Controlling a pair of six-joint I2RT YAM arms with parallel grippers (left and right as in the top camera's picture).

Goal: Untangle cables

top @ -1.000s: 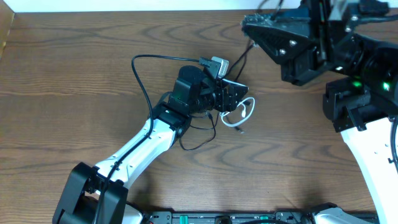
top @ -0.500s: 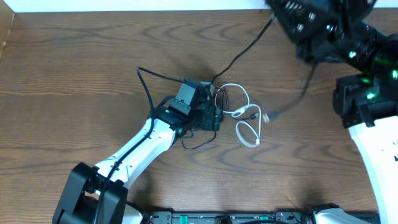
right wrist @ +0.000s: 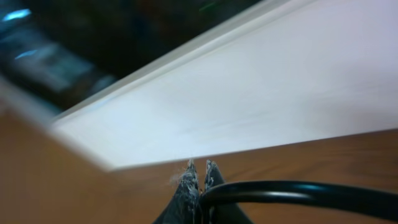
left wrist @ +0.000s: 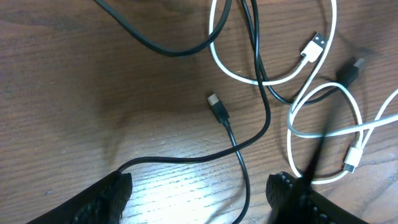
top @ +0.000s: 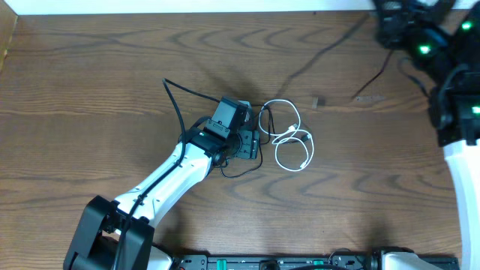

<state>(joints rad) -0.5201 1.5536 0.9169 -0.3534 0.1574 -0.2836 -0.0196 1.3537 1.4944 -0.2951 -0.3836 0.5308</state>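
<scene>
The wooden surface [top: 90, 90] stretched away left of the left gripper [top: 253, 142]. That gripper hovered low with its jaws wide and holding nothing, and a thin run of a black cable [left wrist: 180, 160] lay between its fingers. Just right of it the white cable [left wrist: 211, 50] lay in loops, crossed by a black one. There were three cables, with two white plug ends and two dark ones. Far right of it, the right gripper [right wrist: 199, 186] was pinched shut on a black cable.

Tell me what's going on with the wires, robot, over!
Left claw open, low over the cords. Right claw shut on black cord, off at the far corner. White cord loose, looped across a black one. Nothing else in the way.
</scene>
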